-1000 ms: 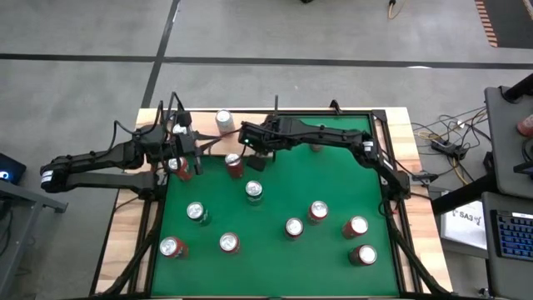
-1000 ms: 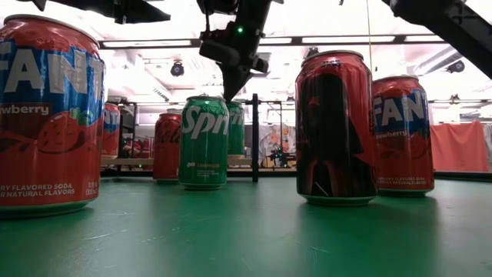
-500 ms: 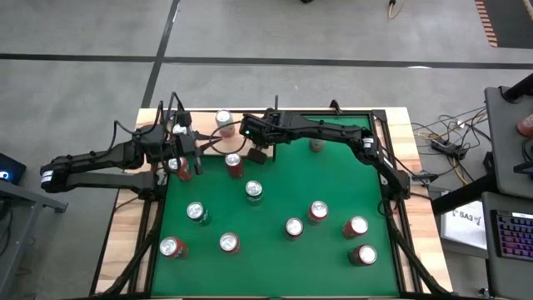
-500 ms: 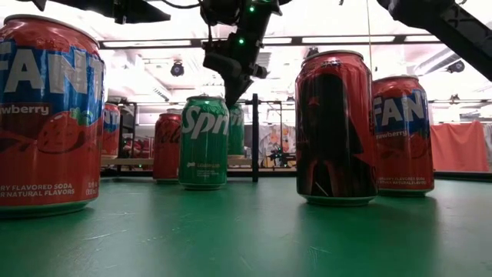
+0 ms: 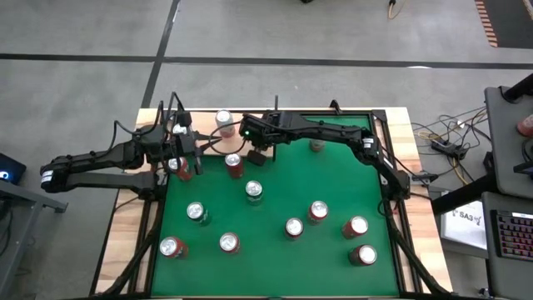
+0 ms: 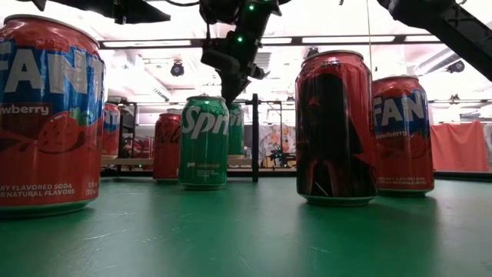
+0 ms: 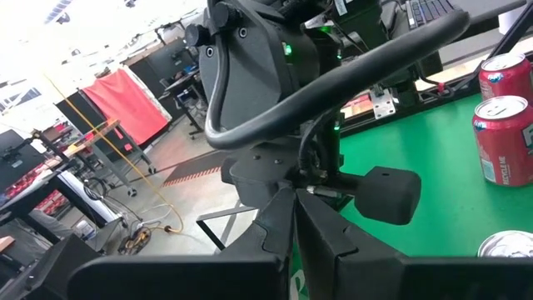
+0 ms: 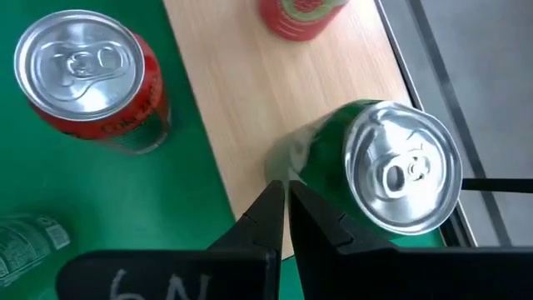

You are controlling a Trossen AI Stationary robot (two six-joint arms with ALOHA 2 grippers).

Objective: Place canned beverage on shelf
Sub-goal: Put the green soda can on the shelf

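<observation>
A green can [image 8: 391,175] stands upright on the shelf's pale wood panel [image 8: 250,100]. In the low view it [image 6: 237,127] shows behind the Sprite can [image 6: 204,142]. My right gripper [image 8: 284,198] is shut, slanting down, its tips close beside the green can's side near the top; in the low view it [image 6: 230,96] hangs just above that can. A red can [image 8: 300,17] stands farther along the shelf. My left gripper [image 7: 293,218] is shut and level at the table's far left, beside a red can [image 5: 176,165]. My right gripper's shut fingertips [image 8: 273,193] stand right next to the green can's side [image 8: 293,162], coming from above at a slant. I cannot tell whether they touch it. The can stands upright on the shelf.
A red can [image 8: 83,75] stands on the green felt beside the shelf's edge. Several more cans are spread over the felt, among them a dark red one [image 6: 336,127] and Fanta cans [image 6: 50,115]. A black upright rod [image 6: 254,138] stands by the shelf.
My right gripper has shifted a little toward the table's far edge, over the shelf, and has stayed shut. The cans have not moved.
</observation>
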